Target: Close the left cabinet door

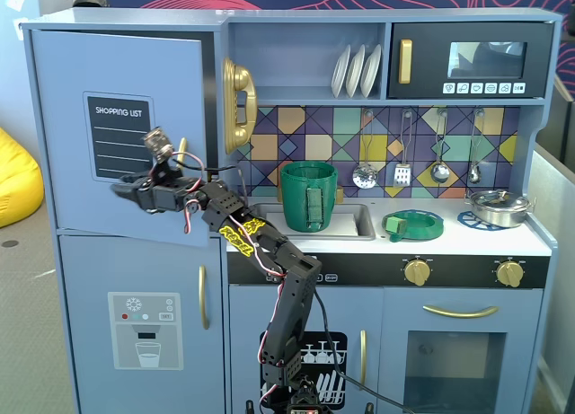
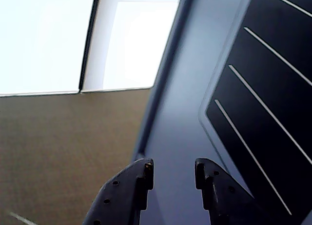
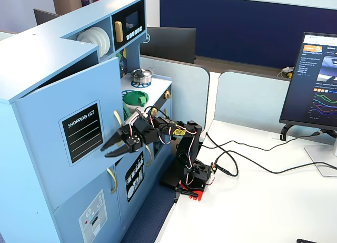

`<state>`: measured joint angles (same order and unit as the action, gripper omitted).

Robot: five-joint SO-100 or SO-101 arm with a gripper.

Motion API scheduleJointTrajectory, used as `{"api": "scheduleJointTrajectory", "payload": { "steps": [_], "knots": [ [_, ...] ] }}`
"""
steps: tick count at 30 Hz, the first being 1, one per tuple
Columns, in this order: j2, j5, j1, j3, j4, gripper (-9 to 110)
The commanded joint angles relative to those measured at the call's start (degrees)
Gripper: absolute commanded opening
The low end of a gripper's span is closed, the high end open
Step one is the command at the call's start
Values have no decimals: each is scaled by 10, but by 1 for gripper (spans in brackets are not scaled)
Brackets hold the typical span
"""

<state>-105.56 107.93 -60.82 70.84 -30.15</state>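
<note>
1. Toy kitchen in pale blue, with the left cabinet door [image 1: 117,131] at its upper left in a fixed view, swung slightly ajar.
2. Black robot arm [image 3: 181,148] reaches toward the door's chalkboard panel [image 2: 265,108].
3. Its gripper [image 2: 171,172] sits just before the door face, jaws slightly parted, holding nothing.
</note>
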Motion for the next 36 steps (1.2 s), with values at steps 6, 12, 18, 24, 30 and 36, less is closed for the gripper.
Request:
{"api": "scheduleJointTrajectory", "payload": {
  "steps": [6,12,18,24,30,36],
  "knots": [
    [-40,-9,91,1,11,0],
    [-8,-1,174,-9,43,0],
    [8,1,211,-5,73,0],
    [-11,-5,208,7,61,0],
    [-129,13,163,89,-8,0],
    [-258,10,205,178,-81,0]
  ]
}}
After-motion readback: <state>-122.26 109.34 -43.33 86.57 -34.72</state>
